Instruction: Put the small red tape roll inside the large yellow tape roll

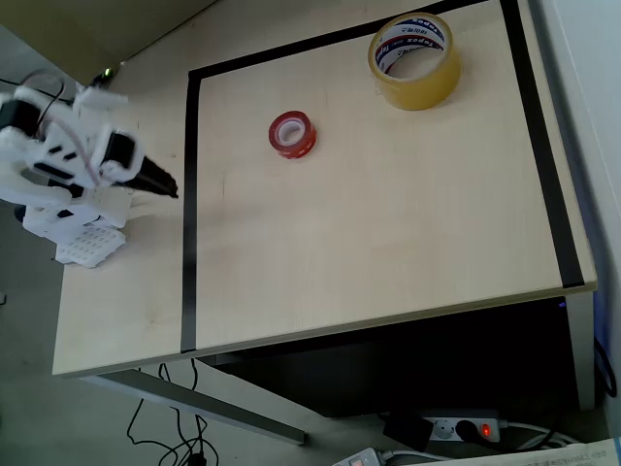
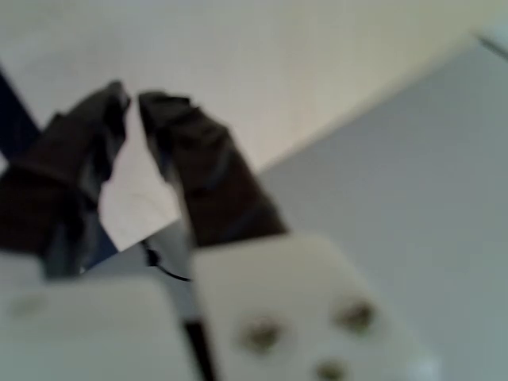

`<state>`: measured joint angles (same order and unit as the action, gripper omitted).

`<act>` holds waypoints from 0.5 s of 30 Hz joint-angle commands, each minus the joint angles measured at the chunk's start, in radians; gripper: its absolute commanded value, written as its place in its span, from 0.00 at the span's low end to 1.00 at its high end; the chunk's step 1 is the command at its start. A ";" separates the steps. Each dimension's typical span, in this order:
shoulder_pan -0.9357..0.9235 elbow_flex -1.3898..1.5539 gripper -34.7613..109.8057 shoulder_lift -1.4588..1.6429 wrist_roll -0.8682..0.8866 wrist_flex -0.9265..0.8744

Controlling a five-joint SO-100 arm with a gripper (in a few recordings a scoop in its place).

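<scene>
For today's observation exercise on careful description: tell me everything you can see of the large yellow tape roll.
The large yellow tape roll is a wide ring of translucent, yellowish tape wound on a white inner core printed with blue and red lettering. In the overhead view it lies flat, its hole facing up and empty, on the pale wooden table near the far edge, just inside the black tape border. The small red tape roll lies apart, to its lower left. Nothing but the table touches it.
</scene>
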<state>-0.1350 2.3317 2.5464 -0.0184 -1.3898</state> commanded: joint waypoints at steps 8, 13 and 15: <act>0.198 -0.499 0.32 -0.508 -0.239 -0.175; 0.215 -0.425 0.47 -0.581 -0.304 -0.161; 0.193 -0.379 0.48 -0.591 -0.328 -0.127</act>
<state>0.0568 1.9313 1.9451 -0.2869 -1.5386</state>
